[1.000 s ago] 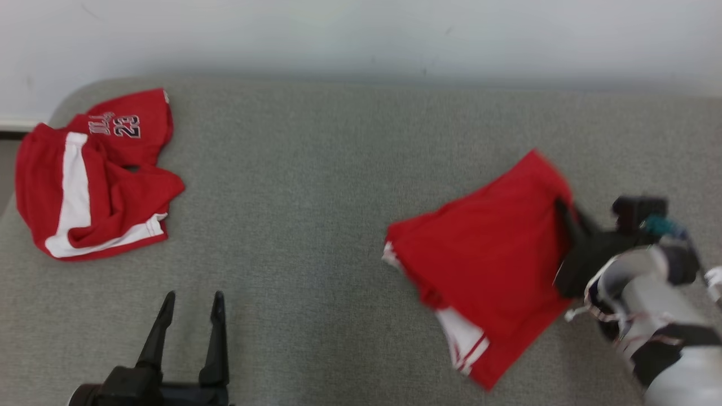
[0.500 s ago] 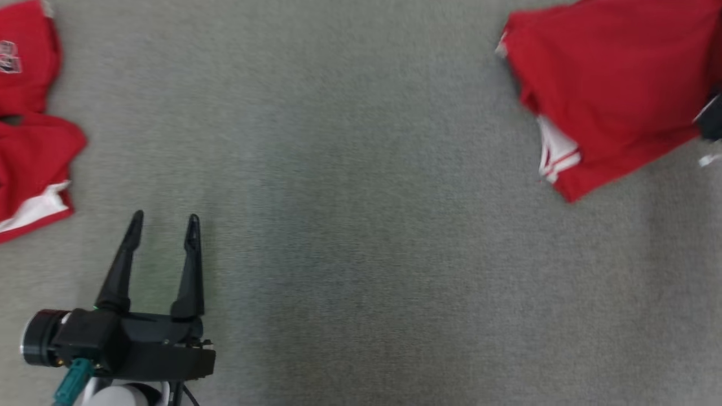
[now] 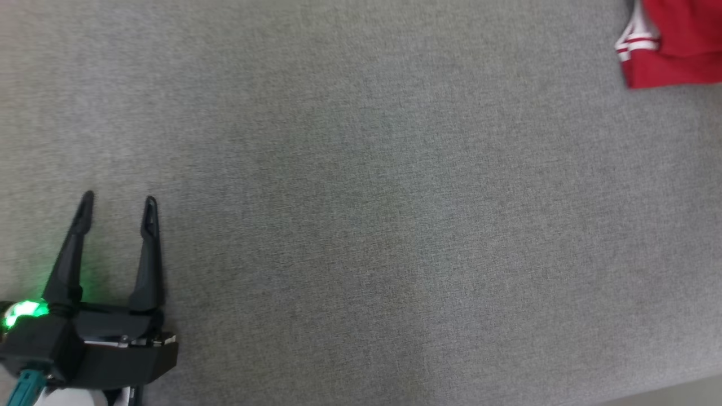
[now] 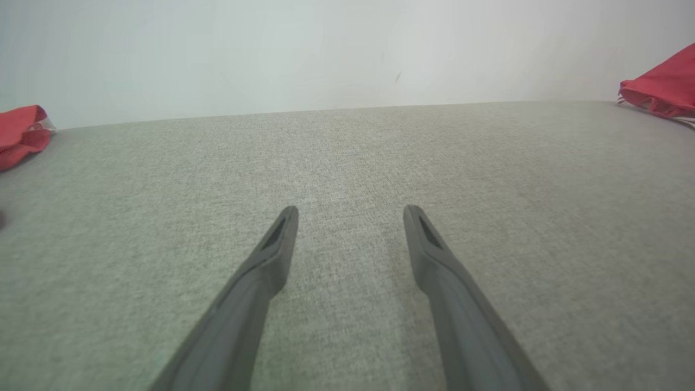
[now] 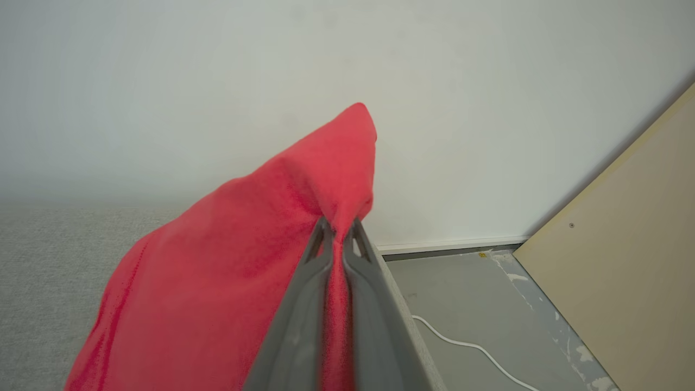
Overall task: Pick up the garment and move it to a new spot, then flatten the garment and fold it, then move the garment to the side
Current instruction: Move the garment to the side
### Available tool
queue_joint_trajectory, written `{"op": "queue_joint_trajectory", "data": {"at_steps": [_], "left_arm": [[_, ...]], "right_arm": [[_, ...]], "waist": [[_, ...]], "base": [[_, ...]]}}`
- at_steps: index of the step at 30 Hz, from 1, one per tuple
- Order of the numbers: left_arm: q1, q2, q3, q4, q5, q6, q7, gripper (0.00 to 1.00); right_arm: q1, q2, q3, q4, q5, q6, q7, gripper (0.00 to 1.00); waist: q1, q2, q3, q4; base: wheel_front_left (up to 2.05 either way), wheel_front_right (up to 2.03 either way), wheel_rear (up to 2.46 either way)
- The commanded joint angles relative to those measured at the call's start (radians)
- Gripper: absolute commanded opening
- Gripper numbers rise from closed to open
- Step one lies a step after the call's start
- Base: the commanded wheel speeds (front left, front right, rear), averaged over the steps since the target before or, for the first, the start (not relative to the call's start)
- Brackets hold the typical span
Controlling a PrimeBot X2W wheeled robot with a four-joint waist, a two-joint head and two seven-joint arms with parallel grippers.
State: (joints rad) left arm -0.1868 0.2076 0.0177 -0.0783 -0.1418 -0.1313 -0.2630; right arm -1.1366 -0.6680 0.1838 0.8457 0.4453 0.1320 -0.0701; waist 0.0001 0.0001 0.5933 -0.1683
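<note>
- At the lower left of the head view, the left tool point(image 3: 118, 198): dark fingers spread wide, nothing between them, pointing up the view over bare grey fabric.
- On its base, a glowing green light point(image 3: 22, 311).
- From the left wrist view, the same wide spread of the left tool point(image 4: 352, 212), low over the grey fabric-covered counter point(image 4: 347, 163), tips clear of any cloth.
- In the right wrist view, the right tool point(image 5: 340, 222) pinched tight on a fold of the red garment point(image 5: 244, 260), cloth bunched up above the tips and draping down to the left.
- In the head view, only a corner of the red garment point(image 3: 677, 51) at the top right, with white stripes along its left edge, over the counter point(image 3: 361, 225).
- In the left wrist view, the red garment point(image 4: 659, 87) at the far right edge of the counter, well apart from the left tool.
- Lifted clear of the counter or dragging on it: cannot tell.
- At the far left of that view, a second red garment point(image 4: 21, 133) lying on the counter.
- Past the counter's edge in the right wrist view: pale wall point(image 5: 163, 81), grey floor point(image 5: 461, 288), a white cable point(image 5: 467, 345) on it, and a leaning beige board point(image 5: 624, 271).
</note>
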Motion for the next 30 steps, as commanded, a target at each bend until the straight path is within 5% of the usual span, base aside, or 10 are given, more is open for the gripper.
{"op": "queue_joint_trajectory", "data": {"at_steps": [1,12,15,16,30], "left_arm": [[0.006,0.003,0.000,0.004,0.007,0.002,-0.002,1.00],[0.007,0.005,-0.001,0.001,0.006,0.002,0.002,1.00],[0.004,0.003,0.002,0.006,0.003,0.003,0.002,1.00],[0.006,0.003,0.003,0.007,0.003,0.003,0.003,1.00],[0.030,-0.045,0.029,0.030,0.000,0.003,0.000,1.00]], "right_arm": [[-0.018,-0.003,-0.007,0.004,-0.001,-0.002,0.001,0.00],[-0.122,-0.019,-0.011,0.096,-0.136,-0.002,-0.001,0.05],[-0.158,-0.030,-0.019,0.139,-0.184,-0.002,-0.021,0.84],[-0.166,-0.029,-0.022,0.153,-0.195,-0.002,-0.029,1.00],[-0.142,0.074,-0.018,0.166,-0.202,-0.002,-0.172,1.00]], "waist": [[-0.0001,-0.0001,0.039,-0.031],[-0.0001,-0.0001,0.074,0.004],[-0.0001,-0.0001,0.076,0.016],[-0.0001,-0.0001,0.075,0.018],[-0.0001,-0.0001,-0.043,0.028]], "base": [[0.00,0.00,0.00],[0.00,0.00,0.00],[0.00,0.00,0.00],[0.00,0.00,0.00],[0.00,0.00,0.00]]}}
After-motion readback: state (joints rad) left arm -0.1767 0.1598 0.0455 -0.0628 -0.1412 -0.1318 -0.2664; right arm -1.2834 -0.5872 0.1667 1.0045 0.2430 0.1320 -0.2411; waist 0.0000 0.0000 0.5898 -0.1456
